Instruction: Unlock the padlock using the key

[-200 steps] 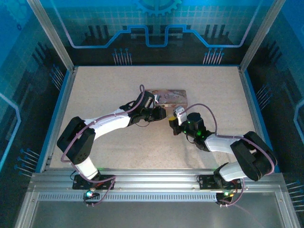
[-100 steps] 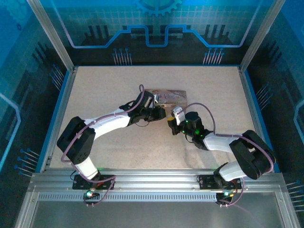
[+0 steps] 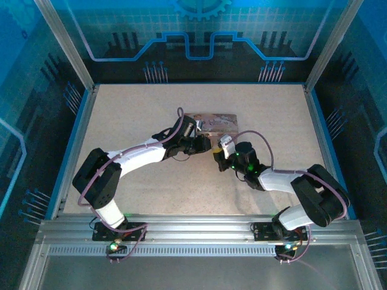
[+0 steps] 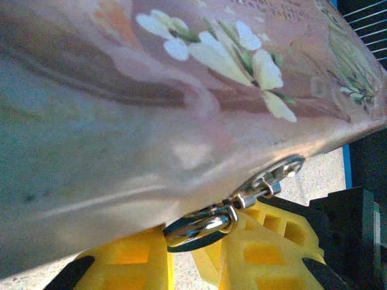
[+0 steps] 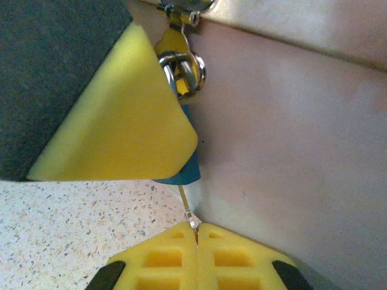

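The pink tin point(image 3: 219, 123) sat on the table point(image 3: 139, 109), the padlock point(image 5: 186, 173) hanging at its near edge, largely hidden by the left gripper point(image 3: 207, 145) clamped on it. The right gripper point(image 5: 196, 229), closed on the key point(image 5: 187, 208), had edged slightly left toward the padlock since a second earlier.

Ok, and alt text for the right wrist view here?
The right hand pinches a thin key pointing up, its tip at the bottom of a small blue padlock. A yellow finger of the left hand covers most of the padlock, whose silvery shackle hangs from the hasp of a pink tin on the speckled table.
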`<state>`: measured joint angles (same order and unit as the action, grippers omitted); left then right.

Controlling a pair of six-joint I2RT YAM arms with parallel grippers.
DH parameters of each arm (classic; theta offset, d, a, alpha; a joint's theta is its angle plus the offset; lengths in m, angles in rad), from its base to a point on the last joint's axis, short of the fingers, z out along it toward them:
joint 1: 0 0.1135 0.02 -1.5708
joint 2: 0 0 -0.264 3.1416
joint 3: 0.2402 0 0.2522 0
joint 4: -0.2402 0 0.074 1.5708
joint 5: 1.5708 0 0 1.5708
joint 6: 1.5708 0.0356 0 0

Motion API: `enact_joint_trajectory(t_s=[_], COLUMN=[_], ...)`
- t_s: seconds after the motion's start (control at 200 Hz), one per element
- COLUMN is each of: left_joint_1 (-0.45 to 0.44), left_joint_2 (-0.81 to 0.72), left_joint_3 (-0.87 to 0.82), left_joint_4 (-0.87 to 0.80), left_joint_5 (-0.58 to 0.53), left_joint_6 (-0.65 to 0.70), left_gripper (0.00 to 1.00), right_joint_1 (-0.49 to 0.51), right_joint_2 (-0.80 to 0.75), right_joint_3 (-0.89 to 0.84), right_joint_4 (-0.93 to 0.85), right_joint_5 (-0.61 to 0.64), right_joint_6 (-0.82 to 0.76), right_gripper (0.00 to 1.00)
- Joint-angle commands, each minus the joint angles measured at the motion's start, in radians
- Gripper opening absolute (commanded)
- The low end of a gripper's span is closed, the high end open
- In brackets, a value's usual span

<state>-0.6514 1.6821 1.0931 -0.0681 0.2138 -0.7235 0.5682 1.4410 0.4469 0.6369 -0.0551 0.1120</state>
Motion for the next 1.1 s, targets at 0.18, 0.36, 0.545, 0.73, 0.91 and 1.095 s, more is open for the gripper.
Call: enact_joint_trajectory(t_s=[0.18,0.36,0.545,0.73,0.91,1.095], left_joint_1=[-0.017,-0.015,-0.013,-0.008,-0.002,0.007], left_joint_2=[-0.004,-0.001,-0.001,0.002,0.002,-0.002], left_joint_3=[-0.004,-0.004,-0.004,-0.004,-0.007,-0.019], left_joint_4=[0.022,0.025,0.026,0.033,0.032,0.038], left_joint_5=[0.057,0.058,0.058,0.062,0.059,0.055], left_joint_6=[0.045,0.044,0.042,0.036,0.039,0.039], left_gripper=[0.2,0.2,0.2,0.2,0.2,0.2], right_joint_1=[-0.038,-0.038,-0.037,-0.037,-0.023,-0.004], right_joint_2=[-0.073,-0.072,-0.073,-0.075,-0.064,-0.051], right_joint_3=[0.002,-0.004,-0.02,-0.037,-0.047,-0.051], right_joint_4=[0.106,0.099,0.084,0.041,-0.008,-0.035], right_joint_5=[0.001,-0.027,-0.038,-0.048,-0.041,-0.028], right_joint_6=[0.023,0.026,0.033,0.045,0.052,0.054], right_gripper=[0.0,0.0,0.0,0.0,0.0,0.0])
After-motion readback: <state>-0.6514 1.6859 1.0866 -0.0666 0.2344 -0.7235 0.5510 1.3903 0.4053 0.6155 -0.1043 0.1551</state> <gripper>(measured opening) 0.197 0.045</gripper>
